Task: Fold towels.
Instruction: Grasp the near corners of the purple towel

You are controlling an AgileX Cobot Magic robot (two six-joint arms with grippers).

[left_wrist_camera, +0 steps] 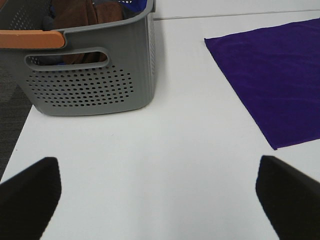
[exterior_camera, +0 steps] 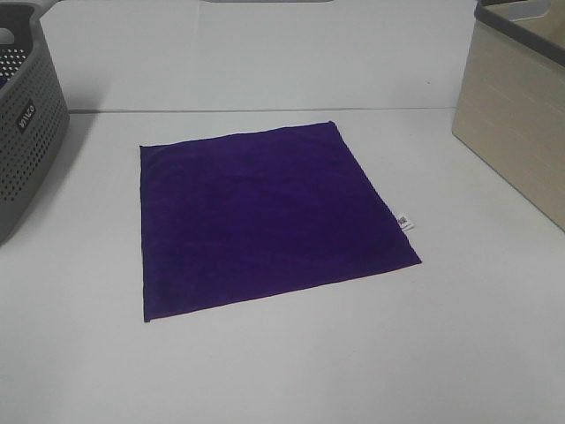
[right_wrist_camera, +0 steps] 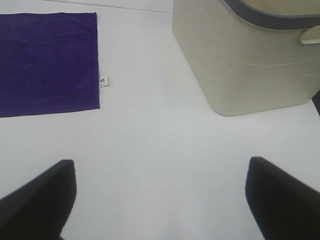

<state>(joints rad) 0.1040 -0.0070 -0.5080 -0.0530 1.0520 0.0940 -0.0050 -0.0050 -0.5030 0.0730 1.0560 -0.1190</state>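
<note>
One purple towel (exterior_camera: pixel 265 221) lies flat; its white tag (exterior_camera: pixel 404 223) bears unreadable print.

The towel (exterior_camera: pixel 265 216) is a deep, even purple with no pattern, and the tag (exterior_camera: pixel 404 223) on its edge is white with small dark print, both set against a plain white table (exterior_camera: pixel 291 371). The basket (exterior_camera: pixel 35 150) is grey, its wall dotted with regular rows of small holes and marked with pale lettering, with an orange handle (left_wrist_camera: pixel 30 39) and brown cloth (left_wrist_camera: pixel 80 15) inside. The bin (exterior_camera: pixel 516 132) is pale beige with faint lines and a dark grey rim (exterior_camera: pixel 521 34), and the left gripper (left_wrist_camera: pixel 159 200) and the right gripper (right_wrist_camera: pixel 160 197) show black fingers.
</note>
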